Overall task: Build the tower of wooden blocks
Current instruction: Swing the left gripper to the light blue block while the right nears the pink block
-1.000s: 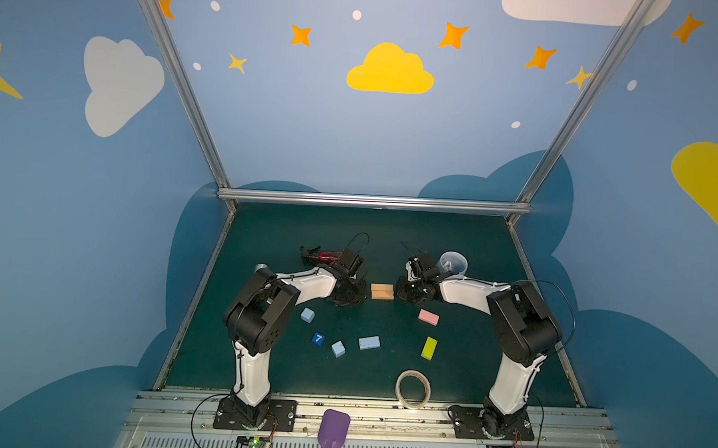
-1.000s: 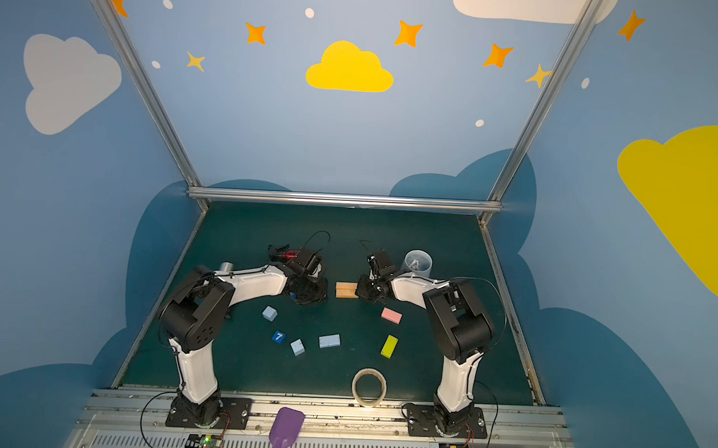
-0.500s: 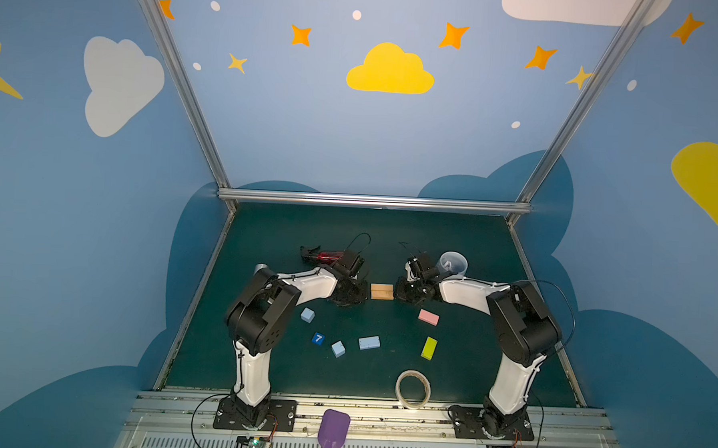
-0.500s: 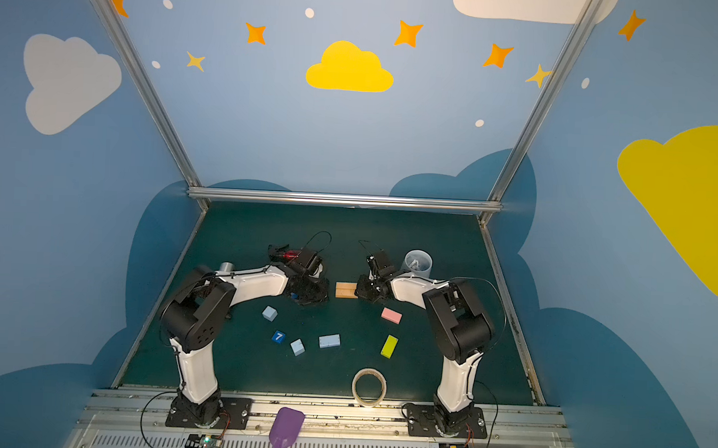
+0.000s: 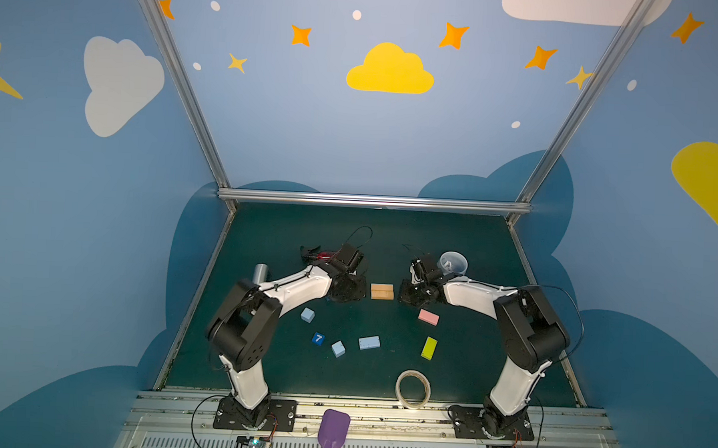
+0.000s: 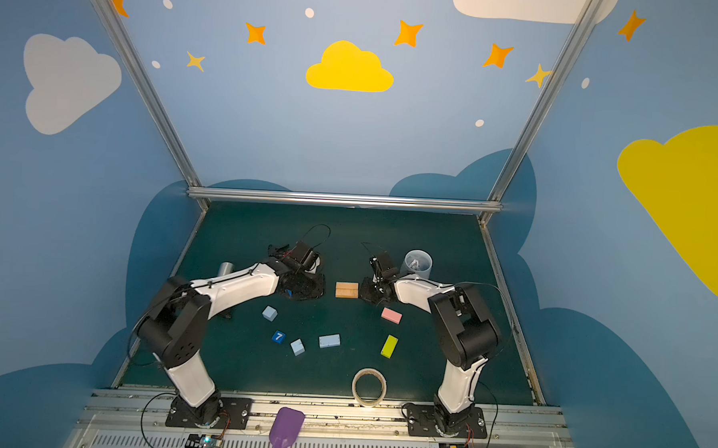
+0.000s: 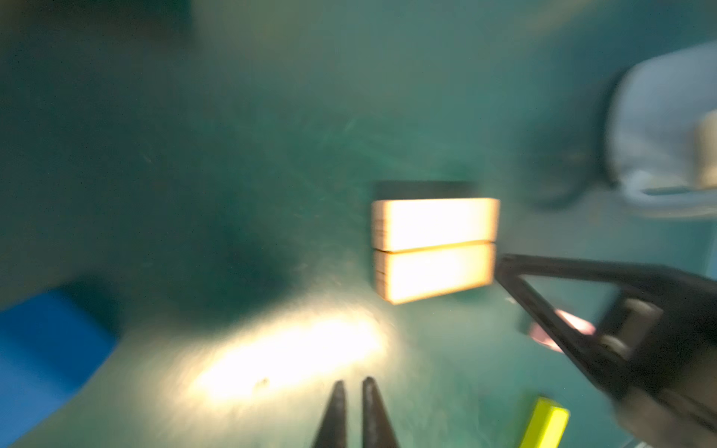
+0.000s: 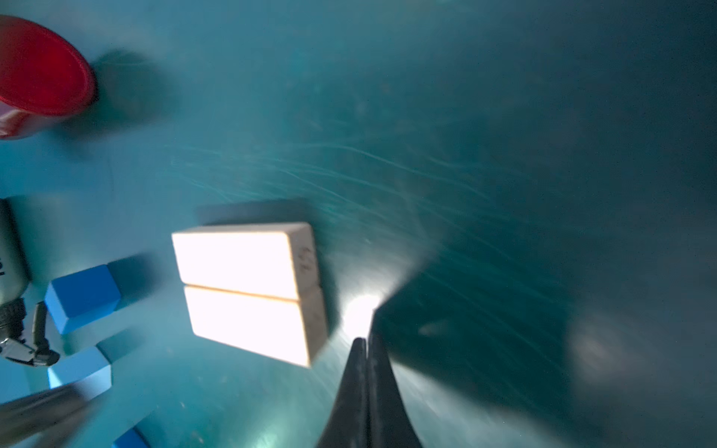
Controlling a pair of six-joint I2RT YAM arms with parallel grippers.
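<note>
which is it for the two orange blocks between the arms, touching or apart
Touching. In the right wrist view the two orange blocks lie long side to long side: only a thin seam, no mat between.

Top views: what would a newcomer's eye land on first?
Two orange blocks lie side by side, touching, midway on the green mat, with the left gripper and right gripper low on either side, holding nothing. Nearer the front, loose blocks lie scattered: a dark blue cube marked 7, a pink block and a yellow-green block, plus a tape roll at the front edge.
</note>
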